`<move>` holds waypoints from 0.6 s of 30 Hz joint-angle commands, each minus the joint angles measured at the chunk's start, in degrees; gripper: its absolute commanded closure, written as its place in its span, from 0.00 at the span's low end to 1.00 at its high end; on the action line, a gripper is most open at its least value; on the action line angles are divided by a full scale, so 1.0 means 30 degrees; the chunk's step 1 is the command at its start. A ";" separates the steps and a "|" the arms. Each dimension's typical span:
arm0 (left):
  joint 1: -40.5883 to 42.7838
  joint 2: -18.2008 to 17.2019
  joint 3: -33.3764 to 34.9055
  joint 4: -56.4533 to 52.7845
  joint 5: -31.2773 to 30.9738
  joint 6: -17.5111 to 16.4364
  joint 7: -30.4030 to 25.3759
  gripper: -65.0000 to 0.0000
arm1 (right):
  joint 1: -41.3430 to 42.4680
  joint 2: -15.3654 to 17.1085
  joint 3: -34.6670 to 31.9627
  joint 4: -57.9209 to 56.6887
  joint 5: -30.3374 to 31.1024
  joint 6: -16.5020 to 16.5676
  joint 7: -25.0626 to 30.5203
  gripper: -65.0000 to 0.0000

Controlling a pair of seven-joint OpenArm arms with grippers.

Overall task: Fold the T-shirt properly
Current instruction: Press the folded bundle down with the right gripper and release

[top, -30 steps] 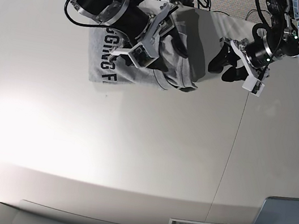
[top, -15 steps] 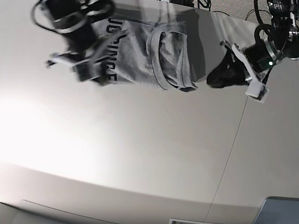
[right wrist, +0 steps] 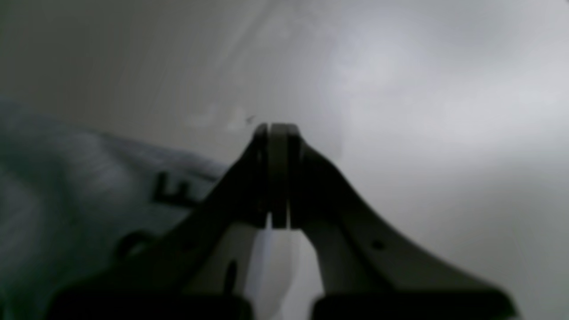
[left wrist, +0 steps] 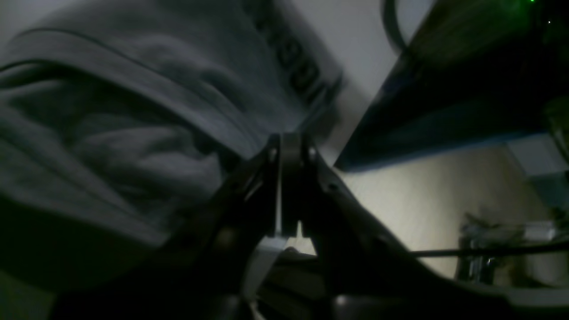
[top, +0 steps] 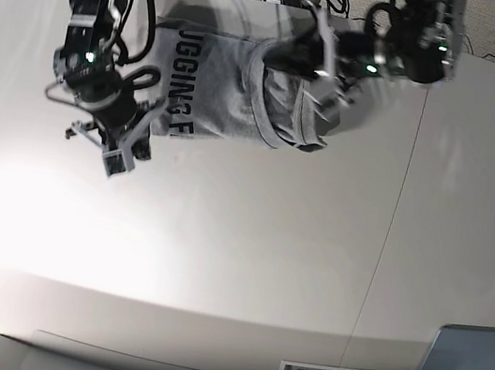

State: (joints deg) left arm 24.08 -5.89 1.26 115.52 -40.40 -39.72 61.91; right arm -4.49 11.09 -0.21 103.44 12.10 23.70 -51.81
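1. Base view showed the broad white table (top: 233, 268) filling most of the picture, with a thin seam running down its right part.
2. Next in size was the heather-grey short-sleeved cotton T-shirt (top: 235, 88), which lay bunched at the far edge of the table, its black block lettering facing up on the left part and its folded, rumpled fabric heaped toward the right.
3. On that view's left, the right arm's black-and-white gripper (top: 117, 156) hung over bare table just beside the shirt's lettered left edge; whether it touched the cloth could not be told.
4. Its wrist camera showed that right gripper (right wrist: 272, 133) with its two dark jaws pressed flat together and nothing between them, the shirt's lettered edge (right wrist: 80, 195) lying to the left of the jaws and pale table ahead.
5. On the base view's right, the left arm's gripper (top: 325, 89) reached over the heaped right part of the shirt.
6. Its wrist camera, dim and blurred, showed the left gripper (left wrist: 288, 142) with jaws also closed tight against each other, empty as far as the dim picture showed; grey folds (left wrist: 111, 133) rose just to their left, and contact with the cloth could not be made out.
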 commanded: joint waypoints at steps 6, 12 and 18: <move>-0.0058 0.0000 0.0852 -0.2725 0.4794 -0.0092 -0.4022 1.00 | 0.1231 0.0124 -0.1231 -0.2667 -0.0204 0.0663 0.0058 1.00; -0.0211 -0.0007 -0.0743 -0.5537 0.8969 -0.0092 -0.6535 1.00 | 0.1180 0.0146 -0.1537 -0.2645 -0.0539 0.0648 -0.0240 1.00; -0.1537 -0.0794 -0.2892 -0.7701 1.0673 0.0692 -0.8612 1.00 | 0.1064 0.0889 -0.1574 -0.2608 0.0597 0.1144 -0.1115 1.00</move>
State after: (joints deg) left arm 19.27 -7.33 -6.76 92.75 -14.04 -40.88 32.10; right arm -2.07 13.39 -5.06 94.50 13.23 26.94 -56.40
